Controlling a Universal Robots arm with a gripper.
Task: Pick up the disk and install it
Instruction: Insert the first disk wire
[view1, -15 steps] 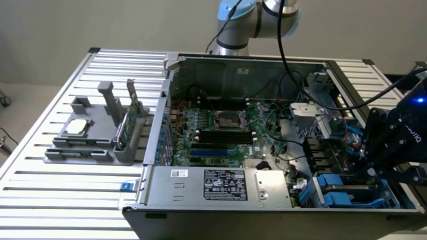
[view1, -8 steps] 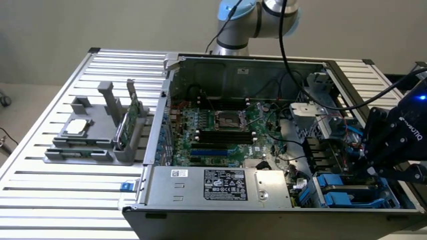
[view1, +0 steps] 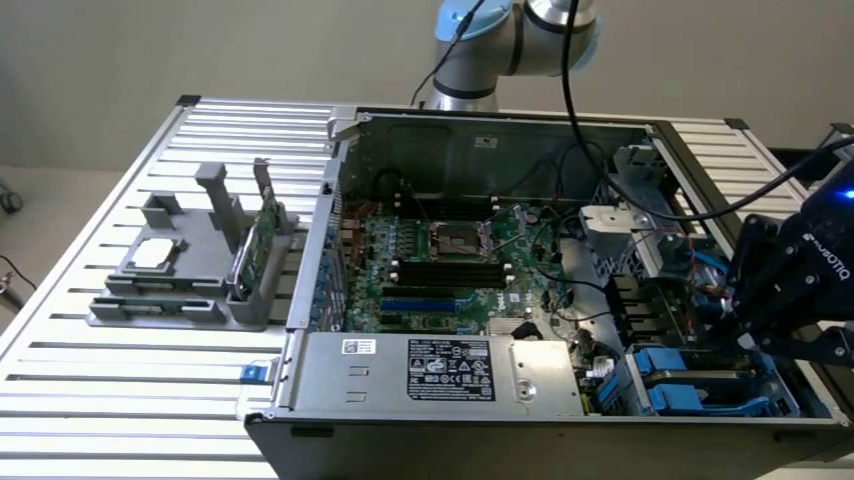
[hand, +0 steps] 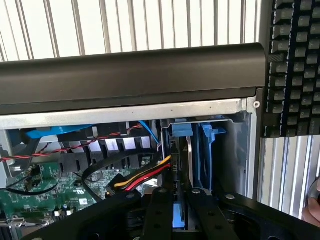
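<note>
My fingers (hand: 174, 210) sit nearly closed, pinching the disk (hand: 186, 165) on edge above the blue drive bay (hand: 210, 150). If tilted it could jam on the bay rail, and the yellow-red cable (hand: 145, 177) just beside might snag.

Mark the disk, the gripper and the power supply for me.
disk (hand: 181, 216): wrist view, blue frame edge showing between the jaws.
gripper (view1: 774, 300): exterior view, black body over the drive bay.
power supply (view1: 447, 368): exterior view, its black label on the silver casing.

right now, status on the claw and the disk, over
Claw shut on the disk, low over the drive bay. Disk's blue frame between the fingers. Yellow-red cable close beside.
</note>
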